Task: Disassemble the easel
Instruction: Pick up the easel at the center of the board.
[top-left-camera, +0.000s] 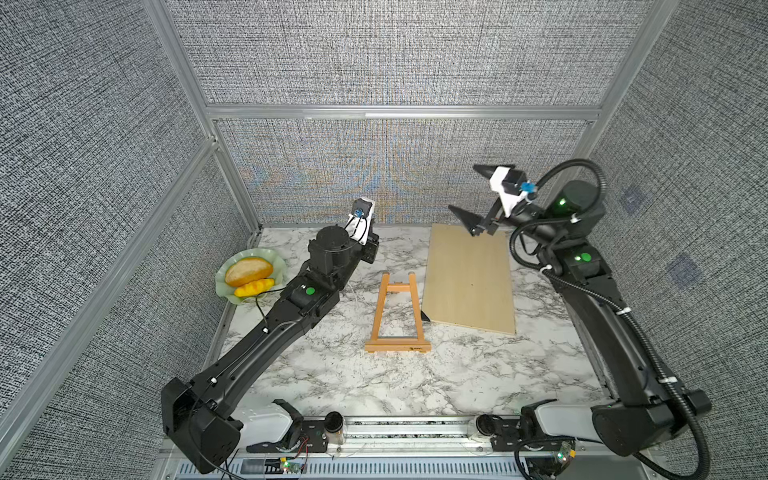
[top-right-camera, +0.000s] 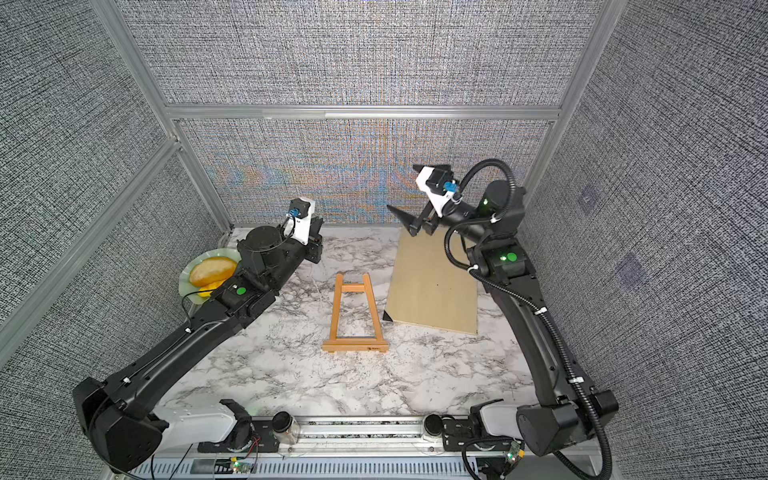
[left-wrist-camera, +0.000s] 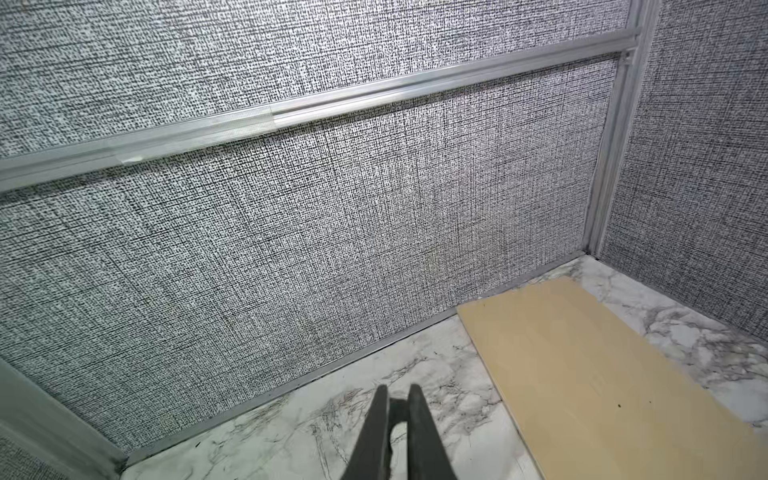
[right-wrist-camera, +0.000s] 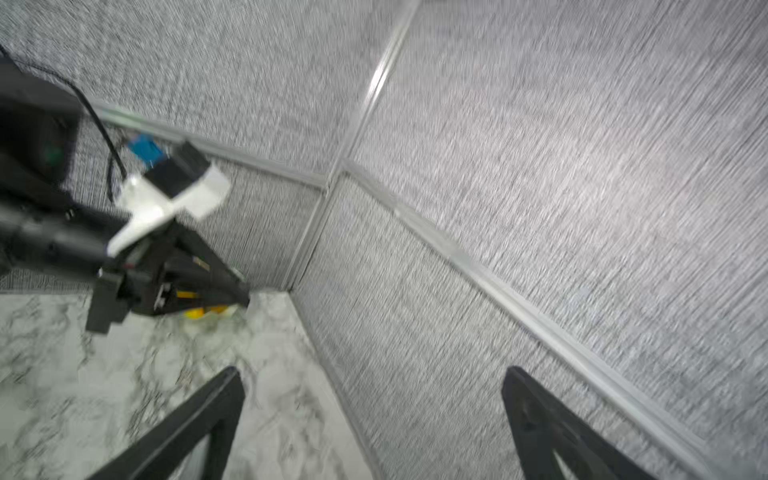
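Observation:
The easel, a small orange-tan wooden A-frame with a wide bottom ledge, sits at the middle of the marble table in both top views; neither gripper touches it. My left gripper is raised over the back of the table, left of and beyond the easel. In the left wrist view it points at the back wall, shut, with nothing in it. Raised above the far end of the plywood board, my right gripper is wide open and empty. The easel is out of both wrist views.
The pale board lies flat right of the easel, its black corner near the easel's right leg. A green plate with bread sits at the back left, under my left arm. Fabric walls enclose three sides.

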